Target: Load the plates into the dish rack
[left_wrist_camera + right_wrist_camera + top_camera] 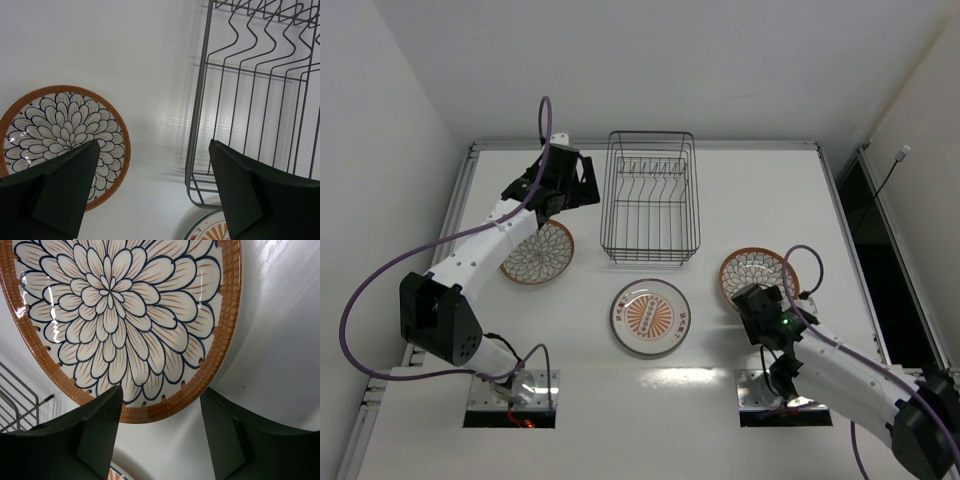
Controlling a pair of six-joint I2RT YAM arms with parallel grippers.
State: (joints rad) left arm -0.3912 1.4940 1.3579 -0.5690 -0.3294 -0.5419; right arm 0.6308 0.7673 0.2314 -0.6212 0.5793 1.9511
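The right hand [160, 395] was closing at the near edge of the brown-rimmed round ceramic plate [760, 268] at lower right, presumably for gripping, while the black wire dish rack [650, 215] at upper centre stood unloaded.

White arm links [480, 250], black joints [440, 320], purple cables [543, 120], dark fingers [65, 195].

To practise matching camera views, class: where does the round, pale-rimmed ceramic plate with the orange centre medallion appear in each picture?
Top external: pale-rimmed, orange-medallion ceramic plate, just below centre.
Left wrist: its edge, bottom margin, right of centre.
Right wrist: a sliver, bottom margin, left of centre.
Shared landmark: black wire dish rack.
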